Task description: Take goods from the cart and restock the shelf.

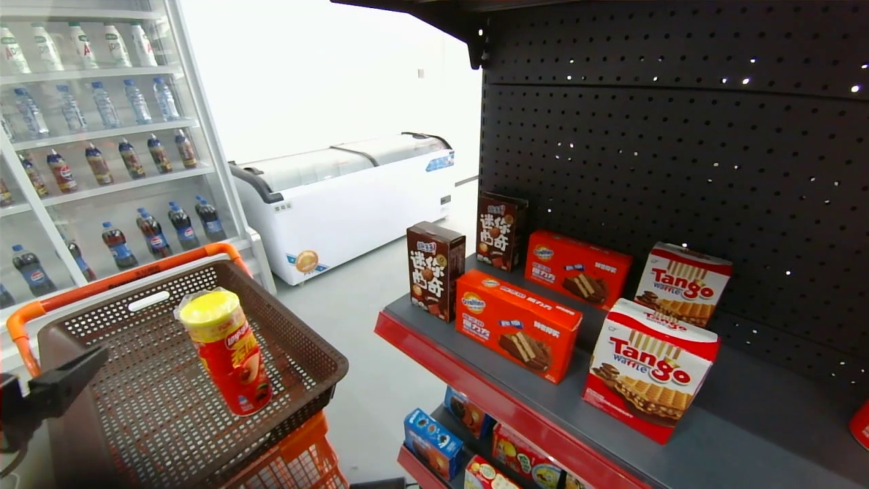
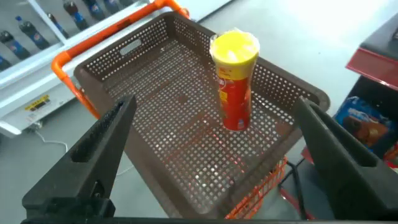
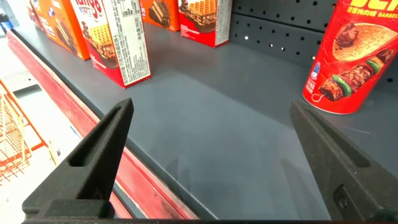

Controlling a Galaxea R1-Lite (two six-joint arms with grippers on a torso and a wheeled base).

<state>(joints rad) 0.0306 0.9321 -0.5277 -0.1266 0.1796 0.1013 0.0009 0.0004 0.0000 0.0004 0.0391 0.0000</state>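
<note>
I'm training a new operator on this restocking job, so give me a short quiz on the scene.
1. True or false: the can in the basket lies on its side.
2. How many orange boxes stand on the grey shelf? A one, B two, C four.
3. Fill in: the left gripper and the right gripper are both ____.
Key: 1 false, it stands upright; 2 B; 3 open.
</note>
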